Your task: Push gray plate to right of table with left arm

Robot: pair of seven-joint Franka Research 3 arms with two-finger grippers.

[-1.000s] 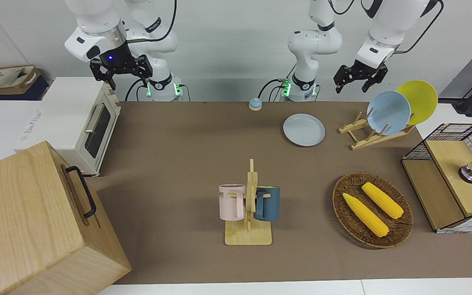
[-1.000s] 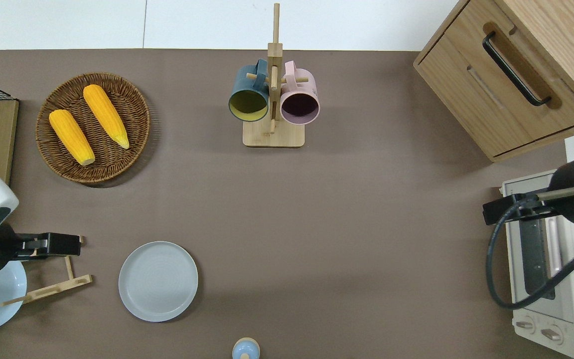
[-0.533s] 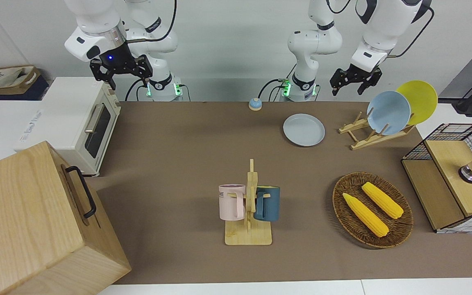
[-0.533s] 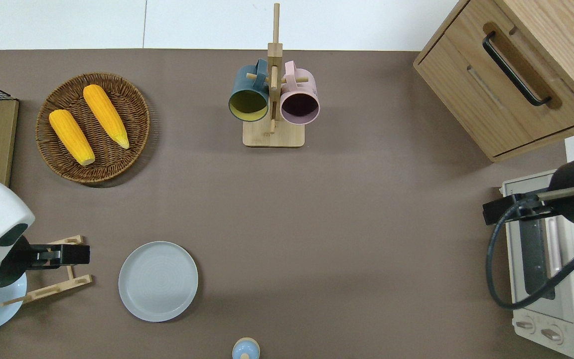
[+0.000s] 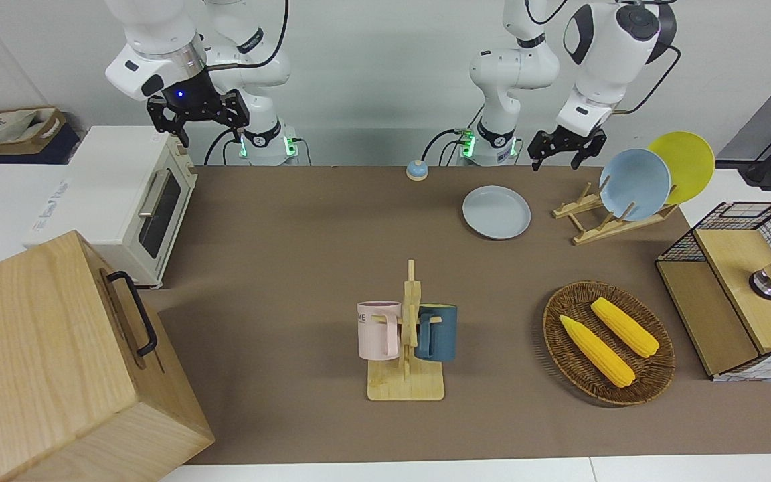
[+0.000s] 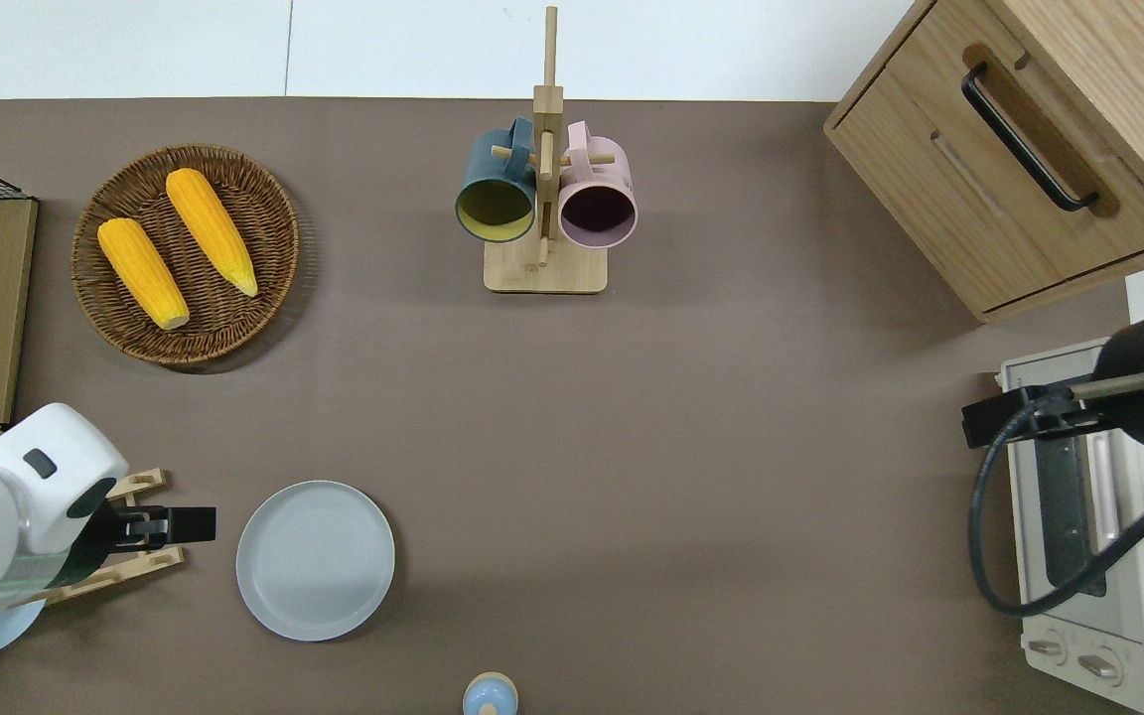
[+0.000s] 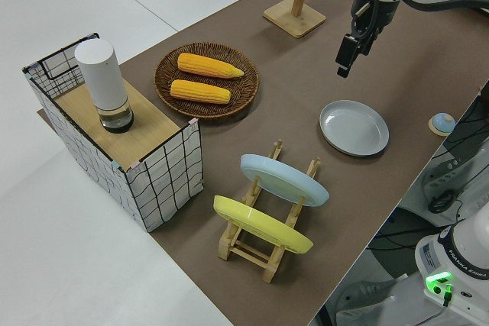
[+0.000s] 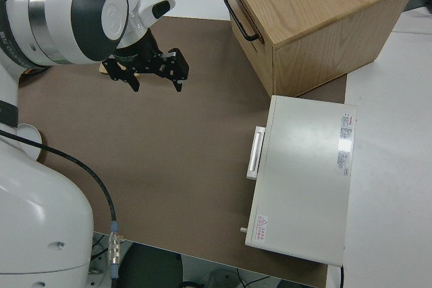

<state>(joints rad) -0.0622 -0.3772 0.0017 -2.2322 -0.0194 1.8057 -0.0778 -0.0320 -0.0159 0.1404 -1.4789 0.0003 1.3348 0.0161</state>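
While the left claw [image 6: 197, 524] hangs open and empty, gray plate [image 6: 315, 559] beside wooden rack [image 6: 125, 568], right arm parked.

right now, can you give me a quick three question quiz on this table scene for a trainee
1. True or false: the left gripper is touching the pale gray round plate.
2. What lies in the round brown wicker basket? A) two yellow corn cobs B) two mugs C) a plate
3. Which two plates stand in the wooden plate rack?

Key
1. False: in the overhead view it is over the rack's end, just short of the plate's rim, fingers open.
2. A, the two yellow corn cobs.
3. The sky-blue plate and the yellow plate.
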